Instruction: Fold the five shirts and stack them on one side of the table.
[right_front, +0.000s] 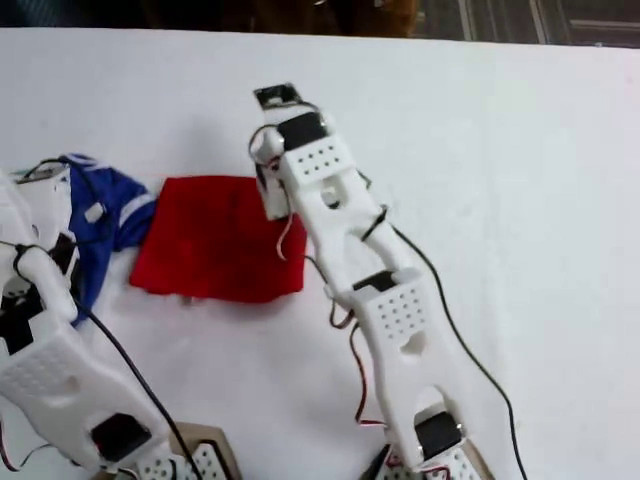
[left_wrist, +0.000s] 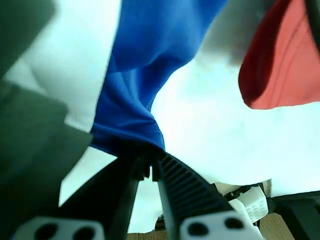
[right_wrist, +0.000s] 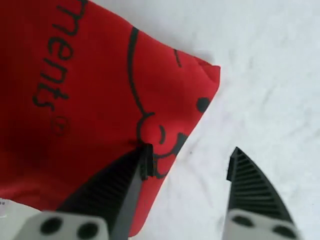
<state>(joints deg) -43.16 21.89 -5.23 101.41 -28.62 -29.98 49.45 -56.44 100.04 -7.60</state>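
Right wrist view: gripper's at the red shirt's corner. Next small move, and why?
Probably close the right gripper to pinch the red shirt: it is open, one finger on the fabric by the corner, the other over bare table. The left gripper holds the blue shirt.

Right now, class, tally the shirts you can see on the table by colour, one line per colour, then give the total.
red shirt: 1
blue shirt: 1
Total: 2 shirts
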